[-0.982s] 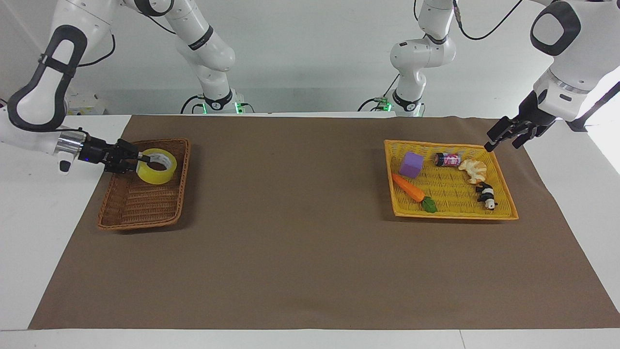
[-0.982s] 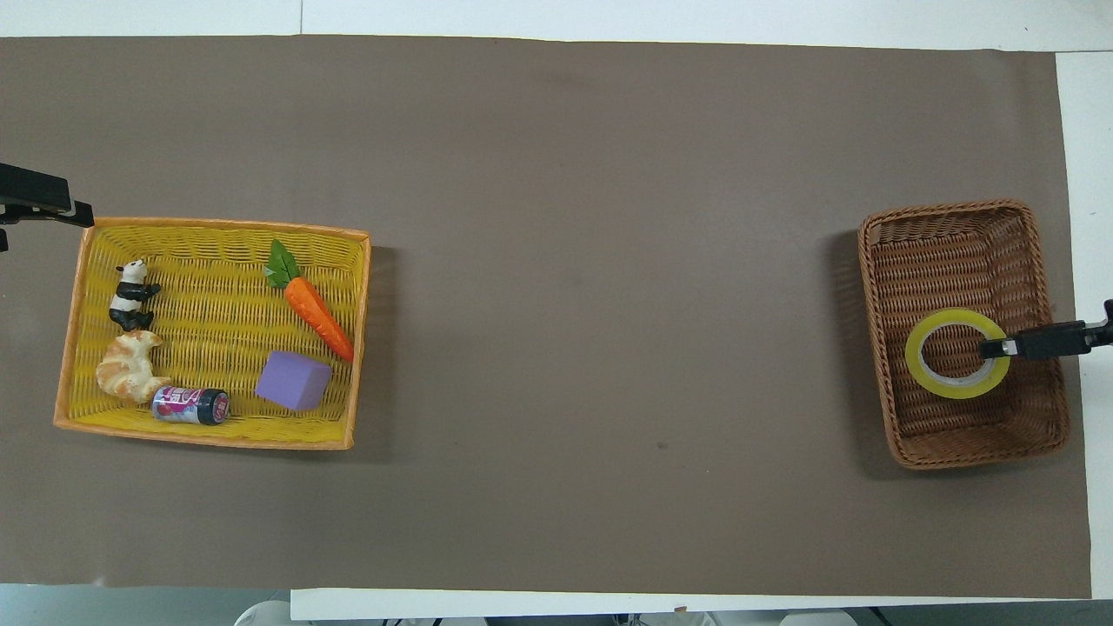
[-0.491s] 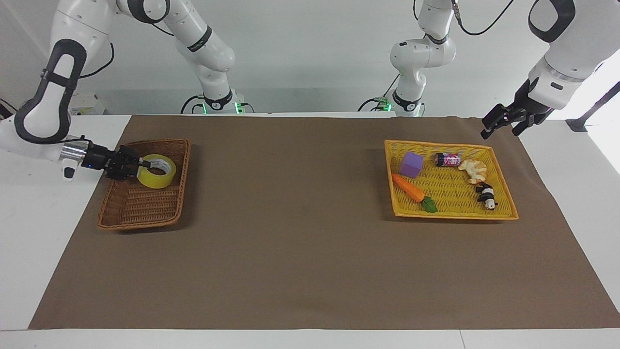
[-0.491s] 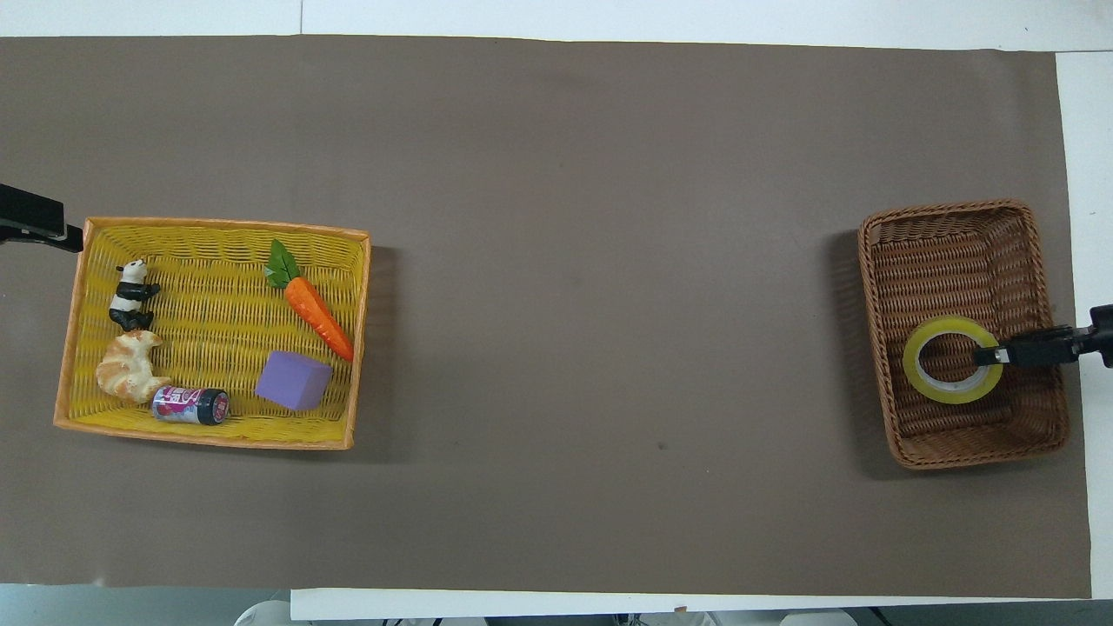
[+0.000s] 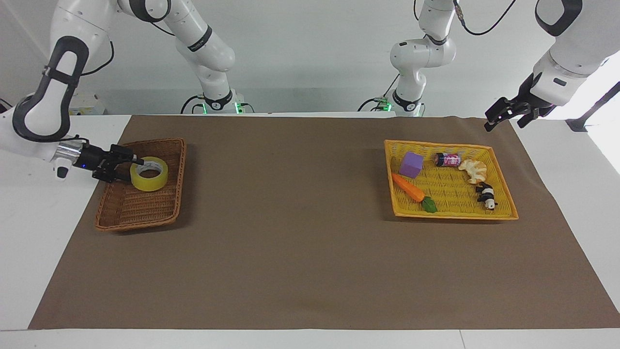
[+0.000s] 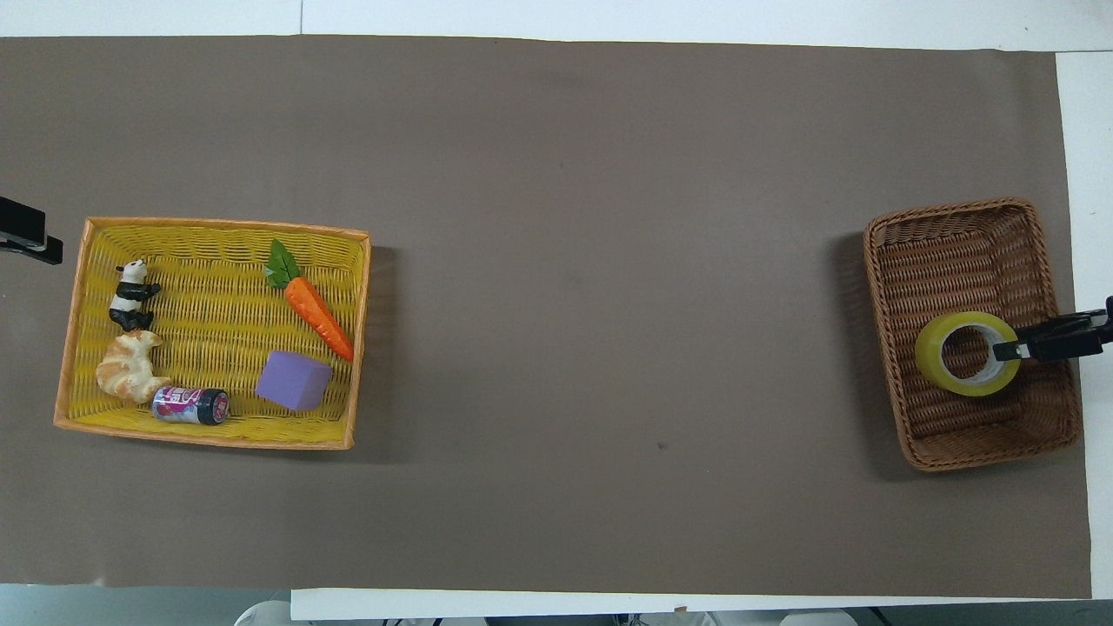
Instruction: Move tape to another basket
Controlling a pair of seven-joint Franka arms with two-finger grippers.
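Observation:
The yellow tape (image 5: 151,181) (image 6: 934,362) rests slightly tilted in the brown wicker basket (image 5: 139,224) (image 6: 955,209), in the half nearer the robots. My right gripper (image 5: 134,170) (image 6: 1009,351) reaches in over the basket's rim from the right arm's end of the table. It is open, with one finger in the roll's hole and the other outside its wall. My left gripper (image 5: 503,124) (image 6: 28,240) hangs open and empty over the mat beside the yellow basket.
The yellow woven basket (image 5: 450,214) (image 6: 209,440) at the left arm's end holds a purple cube (image 5: 411,164), a carrot (image 5: 408,188), a can (image 5: 447,159), an orange-and-white animal figure and a panda figure (image 5: 486,195). Brown mat (image 5: 290,218) lies between the baskets.
The tape has come down into the brown basket, and basket and tape have slid slightly toward the right arm's end. The right fingers have parted. The left gripper has risen away from the yellow basket.

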